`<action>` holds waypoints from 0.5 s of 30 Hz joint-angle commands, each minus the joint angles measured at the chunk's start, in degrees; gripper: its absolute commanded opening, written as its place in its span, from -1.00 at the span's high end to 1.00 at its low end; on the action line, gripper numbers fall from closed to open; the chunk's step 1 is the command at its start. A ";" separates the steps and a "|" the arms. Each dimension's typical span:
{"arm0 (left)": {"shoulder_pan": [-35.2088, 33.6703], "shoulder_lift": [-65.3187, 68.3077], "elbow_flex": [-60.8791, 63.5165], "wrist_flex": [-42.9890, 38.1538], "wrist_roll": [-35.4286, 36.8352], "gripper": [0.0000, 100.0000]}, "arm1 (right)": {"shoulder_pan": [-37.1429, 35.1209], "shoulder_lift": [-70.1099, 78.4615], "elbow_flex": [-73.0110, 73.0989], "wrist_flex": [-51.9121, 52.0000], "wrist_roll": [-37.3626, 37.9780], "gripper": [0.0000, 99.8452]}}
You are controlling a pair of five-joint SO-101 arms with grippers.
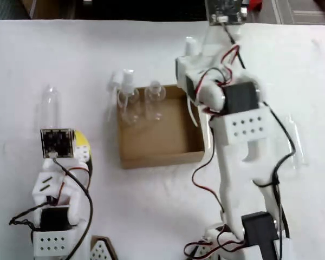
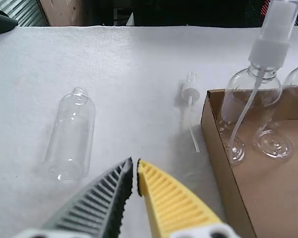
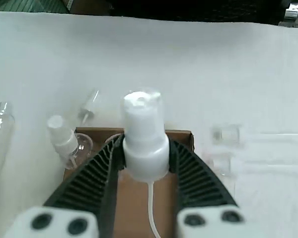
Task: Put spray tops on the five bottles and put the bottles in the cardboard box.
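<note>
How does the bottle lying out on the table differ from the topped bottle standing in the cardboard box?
The table bottle lies on its side outside the cardboard box; the boxed bottle stands upright inside it. The table bottle's neck is bare; the boxed bottle wears a spray top, tube hanging inside. Both are clear and similarly shaped.

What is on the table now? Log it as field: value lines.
Box: brown cardboard box holding a sprayer-capped clear plastic bottle and a second clear bottle
Table: uncapped clear plastic bottle lying down; loose white spray top beside the box
Right tool: shut on held white spray top, by the box
Left tool: shut, empty
</note>
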 commanded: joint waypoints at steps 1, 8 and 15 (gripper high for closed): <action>0.92 -0.22 -3.08 -0.09 0.18 0.95 | -0.84 -5.76 8.44 -16.13 -0.79 0.97; 1.01 -0.22 -3.08 -0.09 0.18 0.95 | -3.82 -11.30 24.26 -46.29 -0.97 0.97; 1.01 -0.22 -3.08 -0.18 0.09 0.95 | -10.07 -11.56 38.68 -75.91 -0.44 0.97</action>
